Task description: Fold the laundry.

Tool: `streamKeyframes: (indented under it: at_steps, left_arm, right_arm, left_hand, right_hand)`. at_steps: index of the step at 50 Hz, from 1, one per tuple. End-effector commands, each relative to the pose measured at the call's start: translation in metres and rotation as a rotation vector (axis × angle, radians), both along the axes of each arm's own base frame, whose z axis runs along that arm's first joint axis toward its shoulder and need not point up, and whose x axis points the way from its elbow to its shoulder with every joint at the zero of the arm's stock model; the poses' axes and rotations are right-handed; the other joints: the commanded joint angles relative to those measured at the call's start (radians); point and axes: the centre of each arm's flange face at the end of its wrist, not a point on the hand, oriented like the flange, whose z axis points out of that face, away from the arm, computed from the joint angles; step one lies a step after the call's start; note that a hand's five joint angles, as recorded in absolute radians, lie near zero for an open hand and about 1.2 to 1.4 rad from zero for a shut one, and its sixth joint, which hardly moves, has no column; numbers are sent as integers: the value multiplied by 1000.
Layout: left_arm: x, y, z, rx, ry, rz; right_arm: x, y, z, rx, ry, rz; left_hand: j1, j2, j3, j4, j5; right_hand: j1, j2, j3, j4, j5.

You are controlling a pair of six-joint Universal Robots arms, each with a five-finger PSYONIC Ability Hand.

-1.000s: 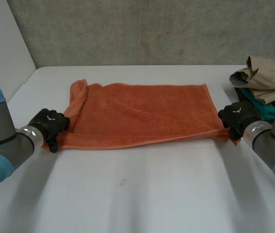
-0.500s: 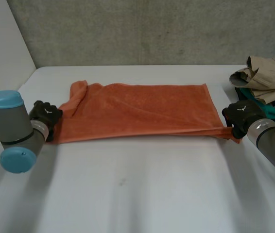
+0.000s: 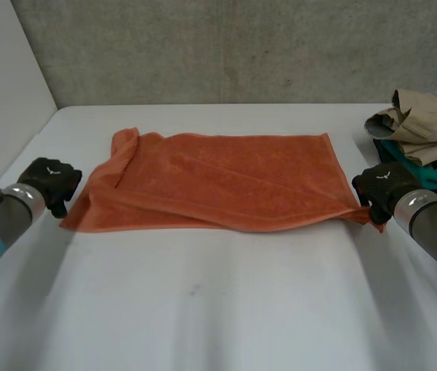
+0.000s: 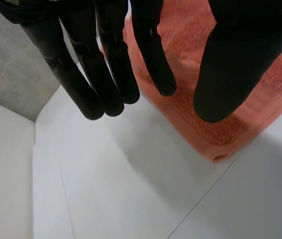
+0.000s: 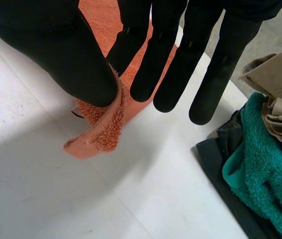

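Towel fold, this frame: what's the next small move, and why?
Probably bring the left robot hand back and grip the towel's near left corner. The left robot hand is open, fingers straight, beside its own corner and holding nothing. The towel lies flat on the table except the corner pinched up under the right thumb.

Towel [image 3: 226, 182], centre frame: solid orange-red, no pattern, terry nap. Same orange at the right hand's thumb in the wrist view. Table [image 3: 218, 309]: plain white. Both hands black: left hand [image 3: 49, 179] mid-left, right hand [image 3: 382, 185] mid-right. Arms [image 3: 6, 216]: grey w/ light-blue caps. Pile upper right: beige garment [image 3: 427, 120] on top, teal terry cloth [image 5: 260, 149] below it, dark charcoal cloth [image 5: 215, 164] next to the teal. Back wall [image 3: 242, 46]: mottled grey concrete. Side wall [image 3: 2, 77], upper left: white.
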Motion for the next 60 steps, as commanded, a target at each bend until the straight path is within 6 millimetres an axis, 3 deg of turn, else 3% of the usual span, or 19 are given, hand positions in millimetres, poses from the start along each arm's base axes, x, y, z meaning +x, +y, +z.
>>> streamKeyframes:
  at_steps: [1, 6, 14, 26, 45, 53, 60]
  left_arm:
    - [-2, 19, 8, 42, 74, -84]
    - [-3, 28, -7, 117, 49, -117]
    - [-4, 18, -24, 136, -6, -122]
    - [-18, 2, -17, 72, -4, -128]
    - [-38, -7, -28, 61, -39, -146]
    - [-44, -11, -34, 55, -58, -157]
    - [-46, -13, -37, 56, -77, -158]
  right_arm:
    - [0, 0, 0, 5, 4, 2]
    - [1, 1, -2, 10, 6, 4]
    - [3, 3, -5, 18, 9, 11]
    - [3, 4, -7, 26, 9, 12]
    - [4, 6, -11, 38, 11, 20]
    - [4, 6, -12, 41, 11, 20]
    - [3, 5, -10, 35, 11, 16]
  left_hand:
    - [124, 110, 107, 109, 106]
    - [-2, -16, -19, -17, -20]
    - [-40, -55, -58, -56, -59]
    - [-178, -193, -196, -194, -197]
    - [-178, -193, -196, -194, -197]
    - [-64, -78, -81, -79, -82]
    - [370, 355, 352, 354, 351]
  right_hand:
    - [249, 215, 204, 197, 201]
    - [249, 215, 204, 197, 201]
    - [249, 215, 204, 197, 201]
    - [249, 215, 204, 197, 201]
    - [249, 215, 204, 197, 201]
    - [249, 215, 204, 197, 201]
    - [249, 215, 204, 197, 201]
